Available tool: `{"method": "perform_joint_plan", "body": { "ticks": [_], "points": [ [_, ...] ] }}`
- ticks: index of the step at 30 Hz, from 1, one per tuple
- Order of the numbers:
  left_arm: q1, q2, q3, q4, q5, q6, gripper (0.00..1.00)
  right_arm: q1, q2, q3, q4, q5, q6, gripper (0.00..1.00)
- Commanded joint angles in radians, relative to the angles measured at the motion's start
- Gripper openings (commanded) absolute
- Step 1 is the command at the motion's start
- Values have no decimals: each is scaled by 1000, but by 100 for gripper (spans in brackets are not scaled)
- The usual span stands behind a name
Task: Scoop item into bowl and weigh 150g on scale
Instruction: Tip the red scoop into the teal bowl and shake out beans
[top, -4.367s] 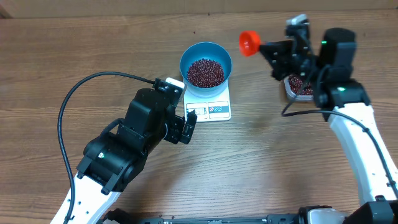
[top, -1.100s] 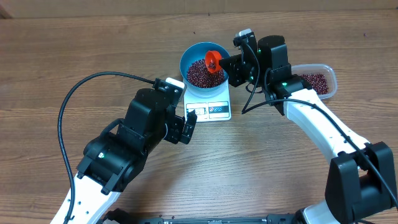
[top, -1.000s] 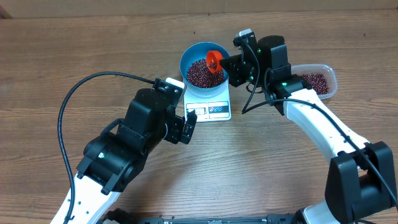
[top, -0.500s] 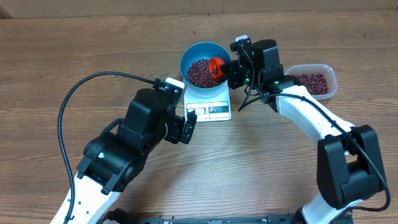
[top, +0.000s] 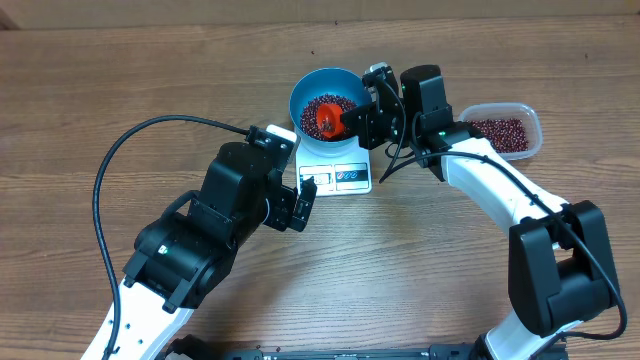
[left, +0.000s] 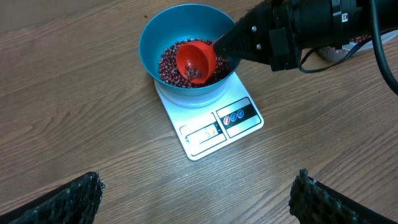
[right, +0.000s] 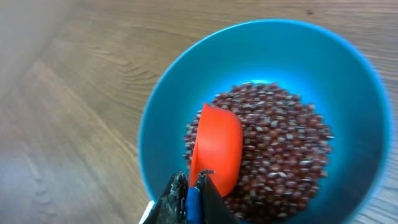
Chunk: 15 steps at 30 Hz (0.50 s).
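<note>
Your beans (right: 280, 143) are heaped in the blue bowl (right: 166, 118) on the scale (left: 211, 130), near the far edge of the tabletop (top: 120, 70). The right end effector (right: 188, 198) is pinched shut on the scoop (right: 217, 149) handle. Its cup is tipped inside the bowl, with the handle pointing back toward the tub (top: 503, 130) on its right. The left end effector (left: 196, 202) gapes wide, empty.

Bright, even room light from above; only soft, short shadows on the table (top: 450, 280). No hard glare. 2 views sharp: overhead and left wrist. Right wrist view soft: table at far left smeared, bowl (right: 298, 37) rim slightly blurred, beans (right: 280, 143) fuzzy.
</note>
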Motion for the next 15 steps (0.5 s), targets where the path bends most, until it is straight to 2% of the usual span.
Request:
{"method": "perform_joint_plan", "body": {
  "ticks": [1, 8, 15],
  "points": [
    [5, 3, 13, 3, -12, -2, 100, 2, 2, 14, 11, -47, 19, 4],
    [5, 3, 13, 3, -12, -2, 100, 1, 2, 14, 130, -47, 125, 4],
    [5, 3, 12, 3, -12, -2, 99, 0, 2, 14, 167, -46, 124, 4]
  ]
}}
